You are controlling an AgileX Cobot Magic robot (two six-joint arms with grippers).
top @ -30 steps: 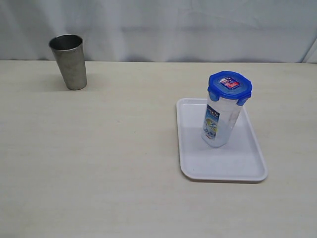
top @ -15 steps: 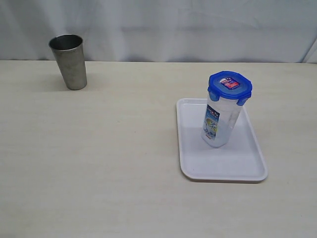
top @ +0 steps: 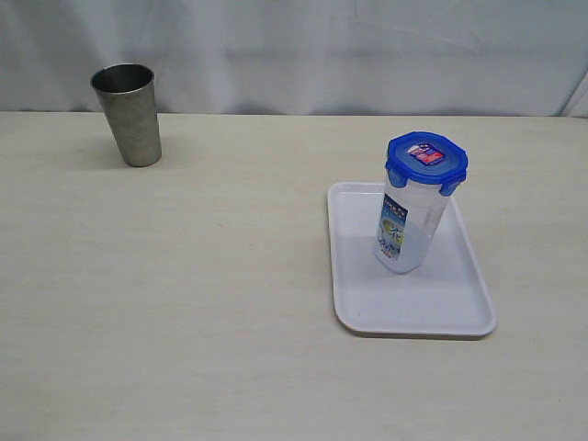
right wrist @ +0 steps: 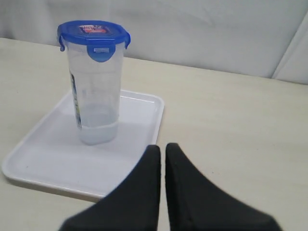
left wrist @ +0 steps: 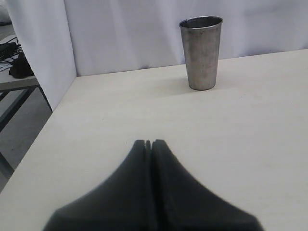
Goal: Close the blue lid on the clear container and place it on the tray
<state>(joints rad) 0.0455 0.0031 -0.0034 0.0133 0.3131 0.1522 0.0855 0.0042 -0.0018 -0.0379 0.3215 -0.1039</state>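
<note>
Both tools are clenched on my feeds. On the left tool [left wrist: 149, 142] I see the two dark fingers pressed tip to tip with nothing between them, hanging above bare table [top: 184, 303] and clear of everything. On the right tool [right wrist: 162, 147] the fingers sit together with only a thin slit between them. It grips nothing and touches nothing I can make out, with its tips just short of the tray [top: 459, 308]. Neither tool shows in the exterior view.

My count is two tools, one tray, one clear container, one blue lid and one steel cup. The clear container [top: 409, 225] stands upright on the tray, inside the rim and toward the far half of it, with its printed label on one side. The blue lid [top: 426, 158] sits on the container's mouth, and the flaps I can see are folded down against the wall. The steel cup [top: 129, 115] stands upright on the table well apart from the tray, off to the tray's far left near the white backdrop.
</note>
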